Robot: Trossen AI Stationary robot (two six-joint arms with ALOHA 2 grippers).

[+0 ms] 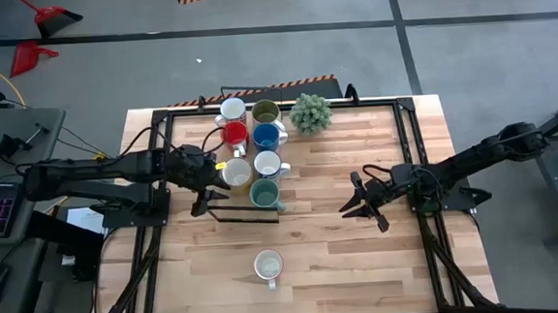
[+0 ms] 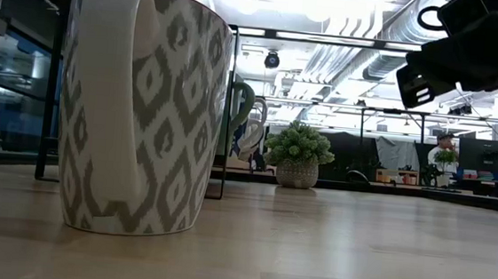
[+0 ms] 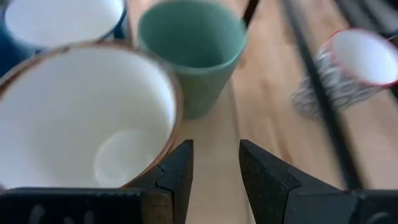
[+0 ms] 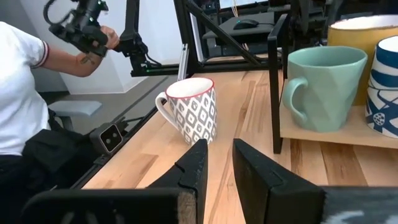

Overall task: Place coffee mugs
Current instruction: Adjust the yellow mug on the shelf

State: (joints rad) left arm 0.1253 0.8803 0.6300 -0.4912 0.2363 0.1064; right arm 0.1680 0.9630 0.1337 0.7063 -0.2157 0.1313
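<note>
Overhead, a wooden table (image 1: 362,239) carries a cluster of mugs near its far edge, standing in two short rows on a low black-framed rack (image 1: 248,213): a white mug (image 1: 231,110) and an olive mug (image 1: 265,112) farthest back, then a red mug (image 1: 234,134) beside a blue mug (image 1: 266,136), then a cream mug with a brown rim (image 1: 236,172) beside another white mug (image 1: 267,164), and a teal mug (image 1: 265,193) at the near end. A patterned mug (image 1: 268,266), white with a grey diamond print and a thin red rim, stands alone on the bare wood, well apart from the cluster and toward the near edge; it fills the left of the table-level view. A small potted plant (image 1: 310,113) sits just beside the olive mug. The left gripper (image 1: 204,202) hangs just beside the cream mug, at the cluster's left side; its wrist view shows the fingers (image 3: 177,180) parted by a narrow gap with nothing between them, the cream mug's rim close against one finger. The right gripper (image 1: 362,210) hovers over open table to the right of the mugs, its fingers (image 4: 193,168) likewise slightly apart and empty. Beyond the table's edge, the right wrist view shows a person (image 4: 25,99) in a white shirt holding a small black robot arm (image 4: 81,28).
</note>
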